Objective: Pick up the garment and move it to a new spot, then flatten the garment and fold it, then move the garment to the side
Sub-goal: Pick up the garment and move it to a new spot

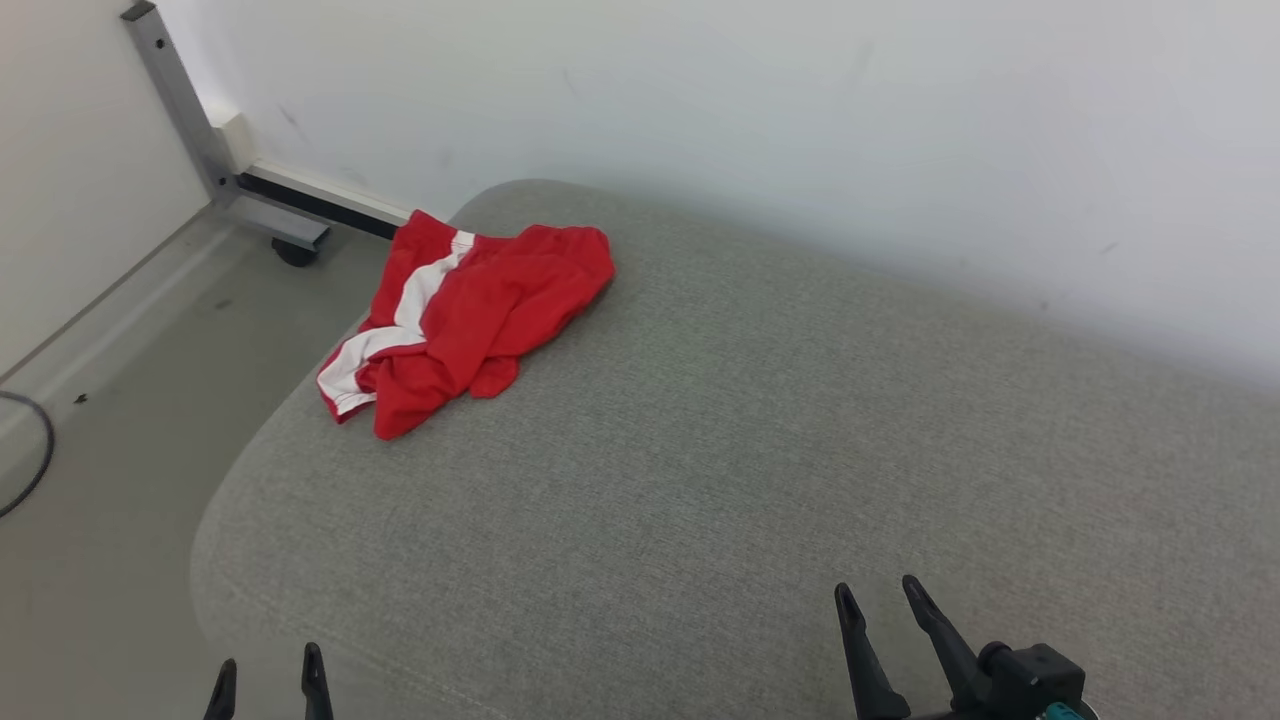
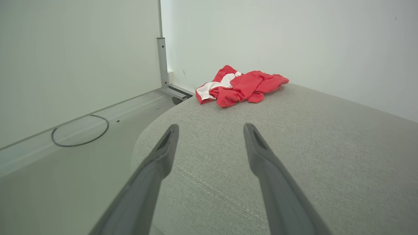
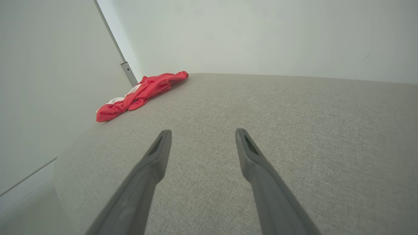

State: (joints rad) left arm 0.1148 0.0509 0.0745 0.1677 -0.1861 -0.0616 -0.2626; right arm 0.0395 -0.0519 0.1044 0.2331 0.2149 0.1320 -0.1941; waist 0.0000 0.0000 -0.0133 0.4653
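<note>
Currently left gripper [image 1: 270, 658] and right gripper [image 1: 878, 586] gape wide, empty; red shorts [image 1: 470, 310] sit at bench's [image 1: 750, 450] far-left corner edge, so a clumsy nudge could drop them.

The garment [image 1: 470, 320] lies on the cushion [image 1: 750, 450], well ahead of both sets of jaws: ahead and a little right of the left gripper [image 1: 270, 658], far ahead and left of the right gripper [image 1: 877, 586]. Both grippers sit at the cushion's near edge, well apart. Left of the left jaws, a cable [image 1: 45, 440] lies on the floor [image 1: 120, 400]. Beyond the garment stands a frame leg [image 1: 180, 100], and behind it all is the wall [image 1: 800, 120].
</note>
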